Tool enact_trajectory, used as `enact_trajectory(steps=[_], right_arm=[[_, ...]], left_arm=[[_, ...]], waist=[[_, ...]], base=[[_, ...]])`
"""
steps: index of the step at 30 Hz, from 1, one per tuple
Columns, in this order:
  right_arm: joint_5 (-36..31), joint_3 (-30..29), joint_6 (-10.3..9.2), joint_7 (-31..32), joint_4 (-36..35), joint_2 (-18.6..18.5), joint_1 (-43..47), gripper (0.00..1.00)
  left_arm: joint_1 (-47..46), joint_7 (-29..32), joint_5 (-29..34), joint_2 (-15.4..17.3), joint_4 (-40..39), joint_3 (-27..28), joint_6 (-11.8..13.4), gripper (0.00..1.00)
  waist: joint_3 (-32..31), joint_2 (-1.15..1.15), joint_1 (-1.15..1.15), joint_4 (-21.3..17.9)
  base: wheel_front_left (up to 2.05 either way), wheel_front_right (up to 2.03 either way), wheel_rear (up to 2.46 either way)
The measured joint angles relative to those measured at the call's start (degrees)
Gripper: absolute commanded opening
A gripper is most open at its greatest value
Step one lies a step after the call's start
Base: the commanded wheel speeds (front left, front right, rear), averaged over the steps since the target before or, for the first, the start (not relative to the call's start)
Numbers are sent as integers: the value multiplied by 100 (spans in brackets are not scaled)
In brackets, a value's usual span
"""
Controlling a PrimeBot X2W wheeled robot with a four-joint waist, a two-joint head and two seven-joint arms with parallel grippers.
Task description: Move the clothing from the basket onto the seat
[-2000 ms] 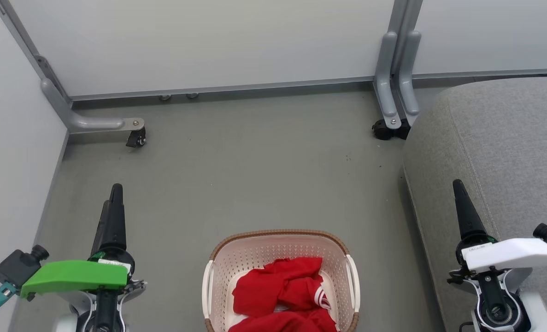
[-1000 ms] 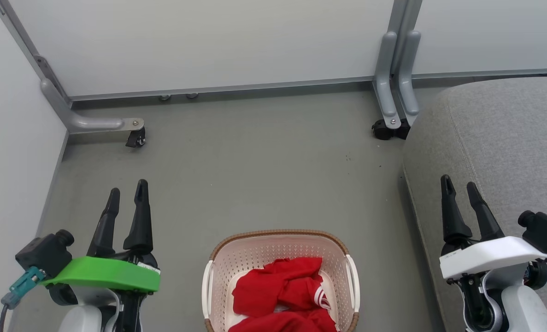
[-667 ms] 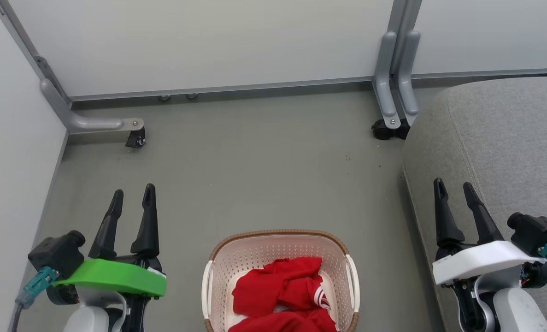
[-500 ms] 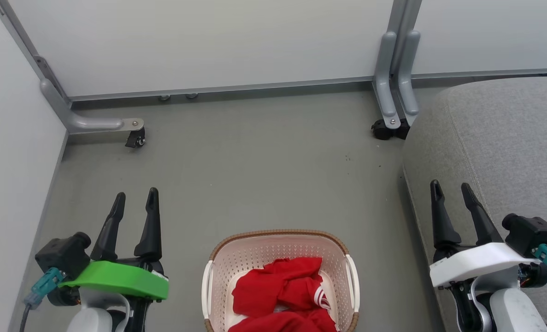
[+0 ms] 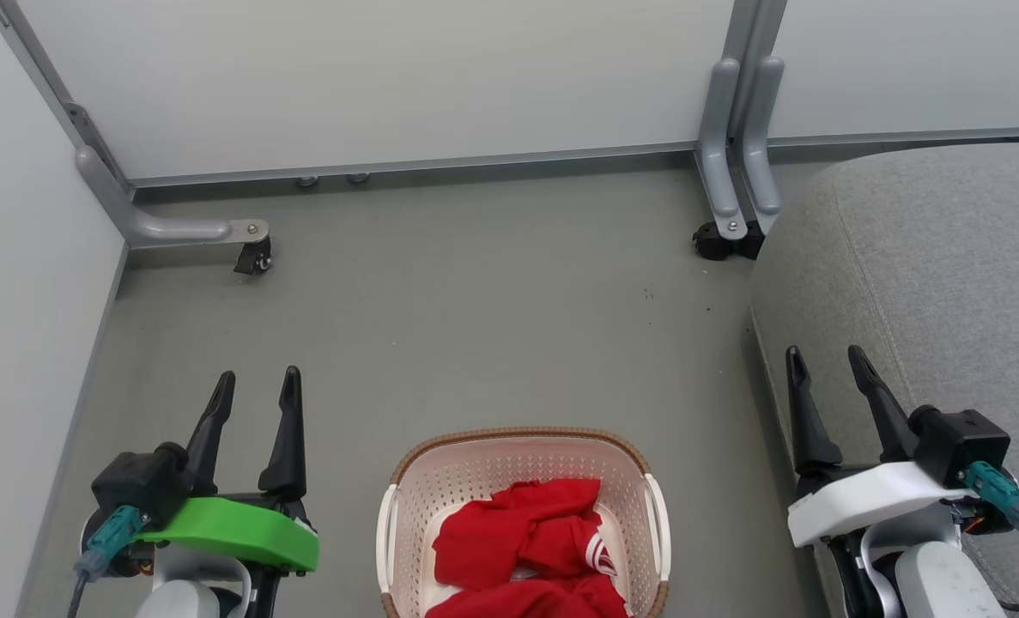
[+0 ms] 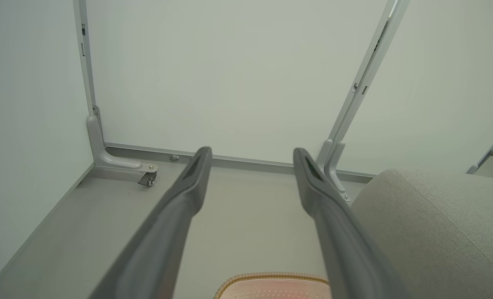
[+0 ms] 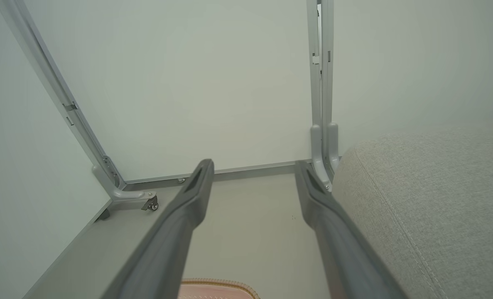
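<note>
The cream-white basket (image 5: 406,515) with its brown rim stands on the floor at the bottom middle of the head view. Crumpled red clothing (image 5: 509,536) with white stripe trim lies inside it. The grey seat (image 5: 938,257) fills the right side. My left gripper (image 5: 257,379) stands open to the left of the basket, nothing between its fingers. My right gripper (image 5: 823,355) stands open to the right of the basket, in front of the seat's edge. In the wrist views, the basket rim (image 6: 271,277) (image 7: 217,283) peeks in at the bottom, beside the seat (image 6: 433,224) (image 7: 429,195).
White partition panels (image 5: 389,77) close off the back and left. Their grey feet carry castors (image 5: 254,256) (image 5: 719,242) on the floor. Bare grey floor (image 5: 475,318) stretches between the basket and the back panel.
Both grippers have stayed open and turned about their wrists. The left one has drifted right and down, the right one left. Basket and clothing have stayed put.
</note>
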Motion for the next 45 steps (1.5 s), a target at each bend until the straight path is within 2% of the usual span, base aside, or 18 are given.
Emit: enact_trajectory(steps=[34, 45], right_arm=[[-899, 40, 1, -85, 146, 35, 57, 100], [-840, 48, 1, -91, 144, 36, 59, 100]], left_arm=[[4, -356, 1132, -62, 472, 96, -9, 100], [4, -381, 1238, -115, 519, 166, -9, 100]], waist=[[1, 0, 0, 19], [9, 0, 0, 29]], base=[[0, 0, 0], [0, 0, 0]])
